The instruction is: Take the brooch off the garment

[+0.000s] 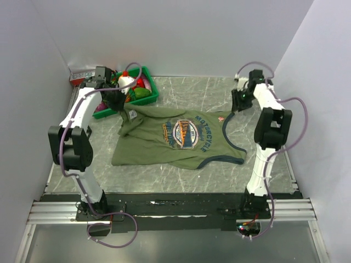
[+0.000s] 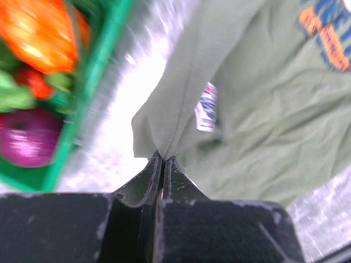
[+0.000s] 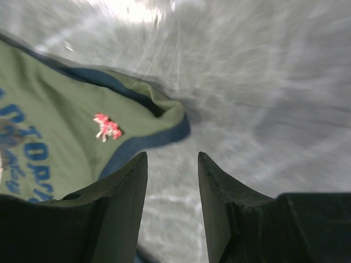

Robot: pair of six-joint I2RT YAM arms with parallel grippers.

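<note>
Here, the grey marbled bench [image 1: 219, 90] carries an olive-green sleeveless tank top with navy trim [image 1: 148, 145], spread flat with its hem toward the left and its straps toward the right. At the bench's far left corner sits a green plastic basket [image 1: 152, 87] of toy produce, just beside the top's hem. The left gripper [image 2: 163, 160] is at the hem's far corner, its jaws pressed together on a fold of the olive cloth. The right gripper [image 3: 173, 156] hangs over bare bench just beyond the far shoulder strap, its jaws apart and holding nothing. An oval orange-and-blue print [image 1: 186, 133] fills the chest. A small white label [image 2: 207, 107] lies near the pinched corner. The tiny pinkish-red, roughly star-shaped brooch [image 3: 107, 126] is pinned on the far strap, close to its navy edge, near the right gripper's jaws but apart from them.
</note>
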